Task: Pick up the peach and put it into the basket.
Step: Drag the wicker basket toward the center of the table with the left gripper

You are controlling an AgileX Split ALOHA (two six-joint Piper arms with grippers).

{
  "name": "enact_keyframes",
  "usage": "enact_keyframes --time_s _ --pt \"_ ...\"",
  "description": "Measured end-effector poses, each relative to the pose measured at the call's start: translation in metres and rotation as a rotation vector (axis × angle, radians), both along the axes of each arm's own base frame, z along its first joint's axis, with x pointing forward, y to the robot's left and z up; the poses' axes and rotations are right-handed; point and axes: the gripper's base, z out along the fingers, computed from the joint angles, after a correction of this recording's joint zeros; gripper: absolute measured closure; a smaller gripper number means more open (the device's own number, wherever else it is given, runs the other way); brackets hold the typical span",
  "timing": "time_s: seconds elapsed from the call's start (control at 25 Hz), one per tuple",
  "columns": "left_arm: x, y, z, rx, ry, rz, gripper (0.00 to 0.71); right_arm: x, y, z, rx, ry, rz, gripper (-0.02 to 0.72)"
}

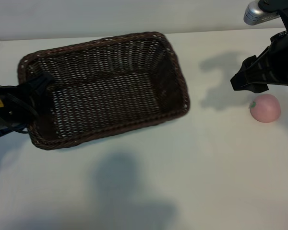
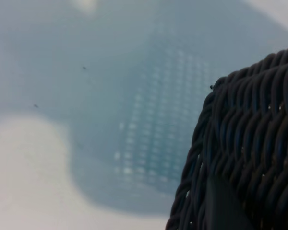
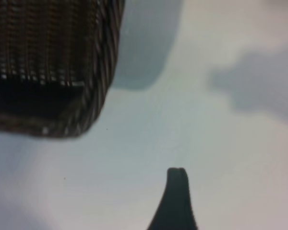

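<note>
Surface: white tabletop (image 1: 149,182), plain, soft shadows lying across it; pale wall behind.
Left fingers: my left gripper (image 1: 38,86) is clamped on the near-left end of the basket (image 1: 105,86); one finger reaches over the braided rim into the inside; the left wrist view shows dark weave hard against the finger, table blurred beyond and below it.
Right fingers: my right gripper (image 1: 242,79) hangs spread wide, holding nothing; it points down and toward the basket side; in the right wrist view one dark fingertip (image 3: 176,191) shows over bare table.
Peach: the peach (image 1: 265,108) sits on the table at the far right, just below and beside the right fingertips; apart from them, not touched; well apart from the basket.
Basket: lies slanted across the left half of the table; inside is bare wicker; the right wrist view catches one rounded corner with shadow under it, so that end may be lifted; I cannot tell for sure.
Step in hand: my reading is that the left arm is steadying or raising the basket; the peach pick is not yet begun.
Next move: right fingers need to shift over the peach, drop astride it, pinch gently; it is round and may roll off a glancing touch.
</note>
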Motion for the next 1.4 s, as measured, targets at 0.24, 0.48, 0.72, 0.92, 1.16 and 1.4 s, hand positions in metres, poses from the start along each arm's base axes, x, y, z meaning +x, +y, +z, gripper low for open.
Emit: enact_keyframes --time_s 0.24,0.48,0.72,0.92,1.16,1.4 --pt "0.002 0.008 0.000 0.027 -0.006 -0.006 0.386 0.000 0.000 0.000 0.000 0.002 0.001 0.116" --pt "0.004 0.004 0.003 0.052 -0.001 -0.093 0.386 0.000 0.000 0.000 0.000 0.003 0.001 0.116" --pt "0.027 -0.010 0.017 0.032 -0.016 -0.244 0.386 0.000 0.000 0.000 0.000 0.003 0.001 0.116" --pt "0.052 -0.026 0.023 -0.012 -0.029 -0.389 0.386 0.000 0.000 0.000 0.000 0.006 0.002 0.116" --pt "0.072 -0.034 0.018 -0.039 -0.033 -0.427 0.386 -0.001 0.000 -0.001 0.000 0.013 0.005 0.116" --pt "0.082 -0.034 -0.001 -0.051 0.014 -0.381 0.386 -0.001 0.000 -0.001 0.000 0.016 0.006 0.116"
